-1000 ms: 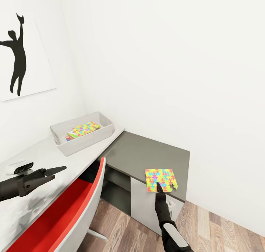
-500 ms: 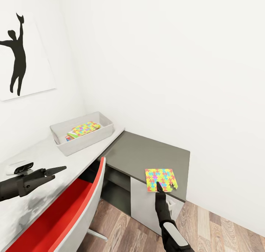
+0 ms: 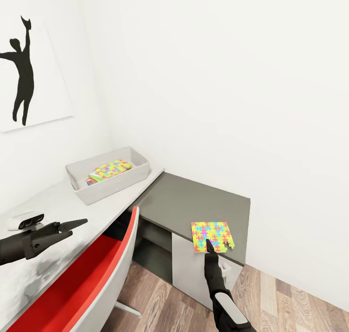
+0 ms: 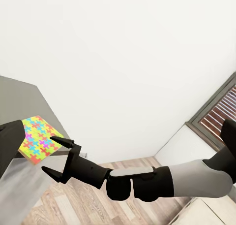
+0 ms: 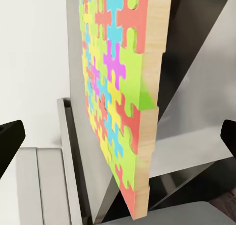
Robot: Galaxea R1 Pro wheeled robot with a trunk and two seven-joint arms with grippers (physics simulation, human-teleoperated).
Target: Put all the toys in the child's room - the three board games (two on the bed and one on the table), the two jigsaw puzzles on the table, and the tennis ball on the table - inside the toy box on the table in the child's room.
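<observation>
One jigsaw puzzle (image 3: 212,236) lies flat at the front edge of the table's dark grey top (image 3: 194,201). My right gripper (image 3: 209,246) is at its near edge and open. In the right wrist view the puzzle (image 5: 115,92) fills the wide gap of that gripper (image 5: 118,136), between the fingertips (image 5: 10,136). From the left wrist camera the right gripper (image 4: 56,157) is spread beside the puzzle (image 4: 37,139). The toy box (image 3: 127,178) stands on the light grey top and holds another jigsaw puzzle (image 3: 112,168) over a board game (image 3: 92,179). My left gripper (image 3: 72,226) hovers open above the light grey top.
A red chair (image 3: 87,278) with a white back edge is pushed up to the table between my arms. White walls close in behind and to the right, with a silhouette picture (image 3: 24,70) on the left wall. Wood floor (image 3: 291,293) lies in front of the white cabinet.
</observation>
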